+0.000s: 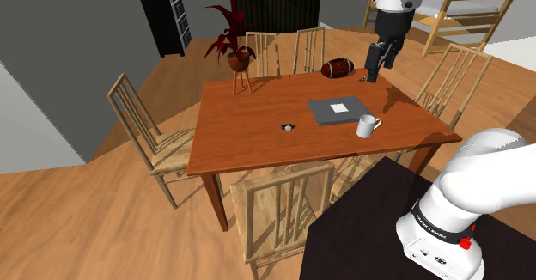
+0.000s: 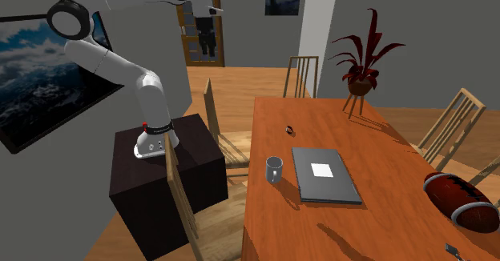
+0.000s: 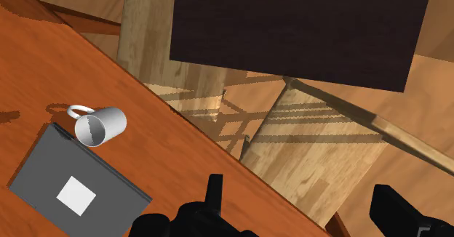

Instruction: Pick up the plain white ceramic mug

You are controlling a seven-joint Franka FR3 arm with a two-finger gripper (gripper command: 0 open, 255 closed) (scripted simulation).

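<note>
A white mug (image 1: 368, 125) stands upright on the wooden table (image 1: 249, 141), near the edge closest to the stand, with its handle pointing along that edge. It sits right beside a closed grey laptop (image 1: 338, 110). In the second exterior view the mug (image 2: 274, 169) is to the laptop's (image 2: 324, 174) left. My gripper (image 1: 372, 75) hangs high above the table, well above and apart from the mug, and is open with nothing between its fingers. In the wrist view the mug (image 3: 98, 125) is far off to one side of the gripper (image 3: 302, 206).
A brown football (image 1: 338, 67) lies at the table's far end. A red-leaved potted plant (image 1: 236, 42) stands on a small stool on the table, and a small dark object (image 1: 287, 127) lies mid-table. Wooden chairs (image 1: 279, 205) ring the table. The dark stand (image 1: 369, 227) is close to the mug's edge.
</note>
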